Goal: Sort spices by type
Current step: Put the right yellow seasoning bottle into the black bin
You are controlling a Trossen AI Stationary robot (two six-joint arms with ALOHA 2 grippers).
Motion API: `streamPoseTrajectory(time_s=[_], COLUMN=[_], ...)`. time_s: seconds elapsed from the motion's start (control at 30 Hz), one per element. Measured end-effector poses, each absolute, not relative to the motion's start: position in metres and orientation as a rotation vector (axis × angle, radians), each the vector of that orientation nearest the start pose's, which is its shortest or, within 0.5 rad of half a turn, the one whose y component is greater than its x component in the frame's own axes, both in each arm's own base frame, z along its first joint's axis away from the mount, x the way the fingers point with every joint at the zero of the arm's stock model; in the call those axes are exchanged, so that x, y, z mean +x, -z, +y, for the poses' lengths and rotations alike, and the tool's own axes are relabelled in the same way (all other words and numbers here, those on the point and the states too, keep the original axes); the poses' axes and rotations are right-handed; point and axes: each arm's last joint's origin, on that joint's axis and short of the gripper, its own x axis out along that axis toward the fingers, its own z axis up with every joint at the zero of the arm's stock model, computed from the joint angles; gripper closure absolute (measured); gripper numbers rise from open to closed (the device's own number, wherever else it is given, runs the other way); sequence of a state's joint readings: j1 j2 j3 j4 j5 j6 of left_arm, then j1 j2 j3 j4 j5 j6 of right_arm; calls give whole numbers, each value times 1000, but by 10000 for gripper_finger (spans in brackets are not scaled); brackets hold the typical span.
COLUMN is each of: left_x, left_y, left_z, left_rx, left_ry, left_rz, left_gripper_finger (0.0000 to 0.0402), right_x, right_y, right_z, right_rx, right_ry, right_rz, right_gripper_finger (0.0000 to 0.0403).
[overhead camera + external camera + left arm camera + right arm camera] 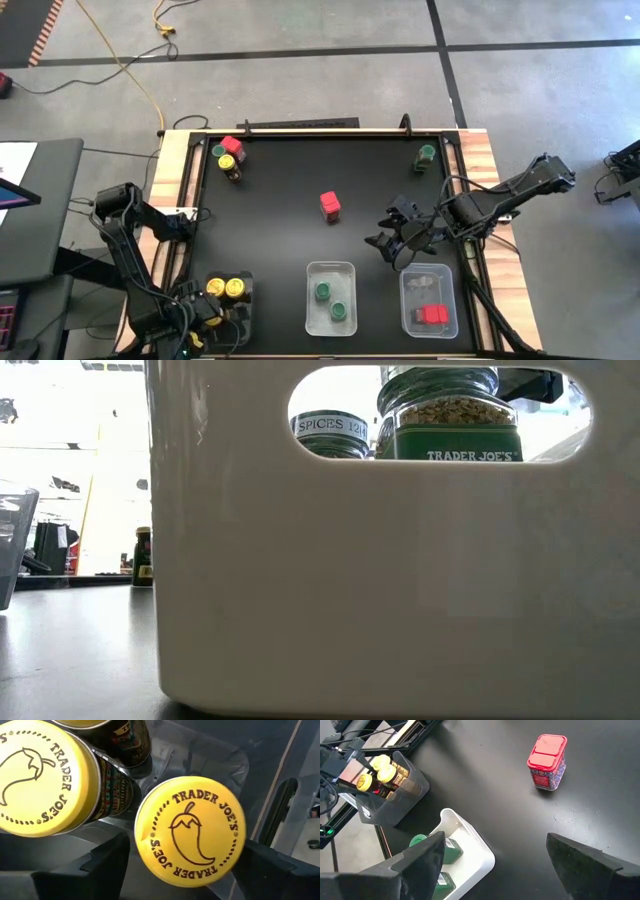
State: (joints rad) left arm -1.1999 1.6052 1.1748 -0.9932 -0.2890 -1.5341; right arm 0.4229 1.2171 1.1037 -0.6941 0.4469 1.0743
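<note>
My left gripper (186, 851) is open over the clear tray (243, 322) at the table's near left corner. Its fingers stand on either side of a yellow-lidded spice jar (190, 827) that stands upright in the tray beside other yellow-lidded jars (37, 775); I see no touch. My right gripper (398, 240) hangs open above the table, between the middle tray and the right tray, with nothing between its fingers. A red-lidded jar (330, 206) stands alone mid-table. One green-lidded jar (427, 154) stands at the far right.
The white middle tray (312, 270) holds two green-lidded jars (323, 291), and its wall fills the low view (350, 580). A red-lidded jar (432, 315) lies in the right tray (407, 278). At the far left stand a green, a red (232, 146) and a yellow jar.
</note>
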Motion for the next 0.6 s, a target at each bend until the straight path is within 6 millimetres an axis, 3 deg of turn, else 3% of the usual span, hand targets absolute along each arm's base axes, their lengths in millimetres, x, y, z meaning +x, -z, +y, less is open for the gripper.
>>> streamPoseTrajectory(time_s=[0.23,0.6], left_x=[112,108], left_y=[-225,-235], left_z=[-266,-263], left_rx=[-301,-285], left_ry=[-201,-229], left_rz=[1267,1361], left_gripper_finger=[64,61], right_x=[227,227], right_y=[-315,-315], right_z=[89,89], right_rx=[685,685], right_ry=[400,401], right_rz=[628,628], right_gripper_finger=[29,29])
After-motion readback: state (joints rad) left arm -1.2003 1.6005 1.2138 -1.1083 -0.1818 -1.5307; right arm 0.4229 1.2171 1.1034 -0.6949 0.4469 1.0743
